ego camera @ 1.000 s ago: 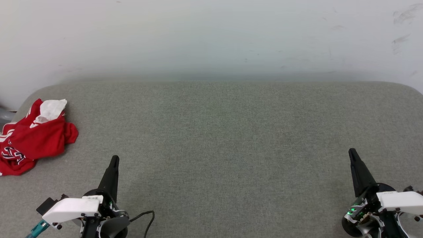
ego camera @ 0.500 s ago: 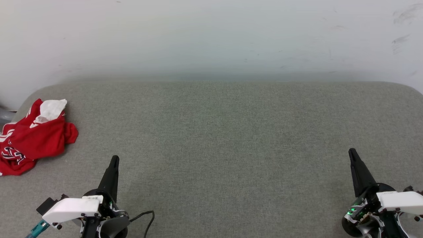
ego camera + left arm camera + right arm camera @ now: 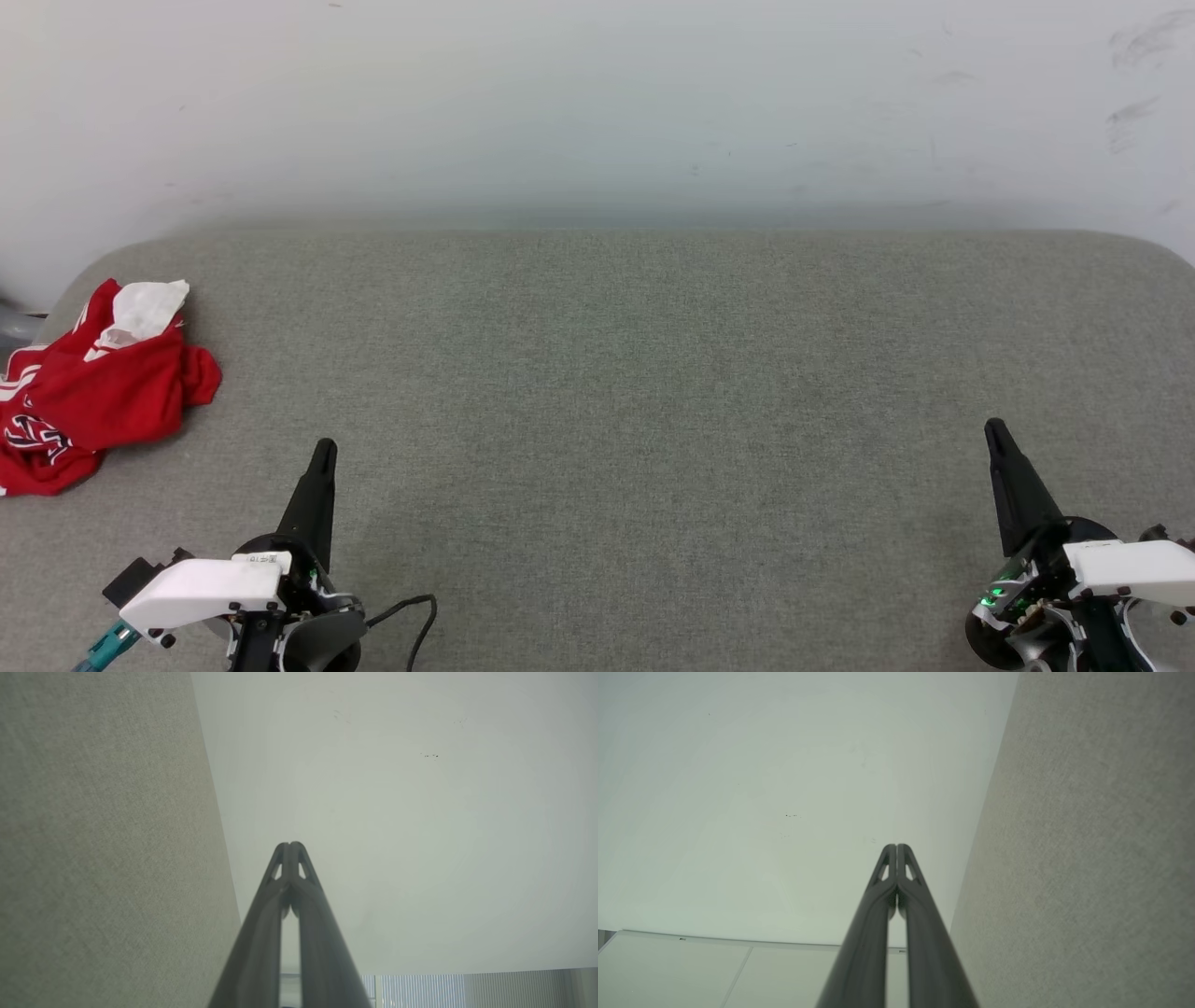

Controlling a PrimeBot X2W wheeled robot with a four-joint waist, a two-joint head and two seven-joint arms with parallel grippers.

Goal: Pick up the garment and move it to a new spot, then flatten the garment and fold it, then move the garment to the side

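The garment (image 3: 98, 392), a red jersey with a white sleeve and black lettering, lies crumpled at the far left edge of the grey padded surface (image 3: 616, 373). My left gripper (image 3: 324, 450) rests at the lower left, to the right of the garment and apart from it, fingers pressed together and empty. Its tips (image 3: 290, 845) meet in the left wrist view. At the lower right my right gripper (image 3: 993, 427) is shut with nothing in it, far from the garment. In the right wrist view its tips (image 3: 896, 847) touch.
A white wall (image 3: 597, 103) rises behind the padded surface. A black cable (image 3: 415, 616) loops by the left arm's base. A grey object (image 3: 14, 322) pokes in at the left edge beyond the garment.
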